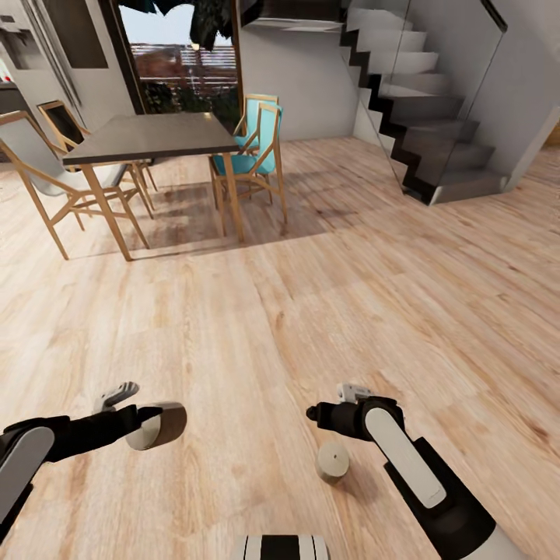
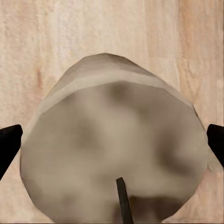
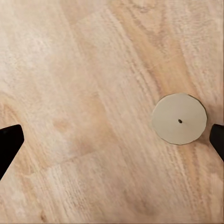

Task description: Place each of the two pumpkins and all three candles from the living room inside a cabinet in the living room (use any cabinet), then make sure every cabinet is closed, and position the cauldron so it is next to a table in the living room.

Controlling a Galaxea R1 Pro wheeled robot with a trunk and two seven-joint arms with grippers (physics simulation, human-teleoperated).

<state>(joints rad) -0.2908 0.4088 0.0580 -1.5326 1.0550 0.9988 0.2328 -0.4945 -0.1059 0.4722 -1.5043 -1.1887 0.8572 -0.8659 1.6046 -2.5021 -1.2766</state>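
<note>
While both black-and-white arms reach forward low over the pale wood plank floor, each is bent at the elbow with its forearm angled inward across the head view. The left gripper sits at the end of a near-horizontal forearm and is clamped on a candle, a stubby beige cylinder carried on its side. From the left wrist, that candle swells between the two dark fingertips, its flat end with a short dark wick facing the camera and the floor behind it.

The right arm slopes up from the lower right corner, its wrist turned so the gripper points down at the floor. Its fingers stand wide apart in the right wrist view with nothing between them. A second candle stands upright on the planks just beside the right forearm; from the right wrist it shows as a pale disc with a tiny dark wick dot, close to one fingertip but apart from it.

Farther off stand a dark-topped dining table, wooden chairs, one with a turquoise seat, and a grey staircase. No writing or labels can be read anywhere.
</note>
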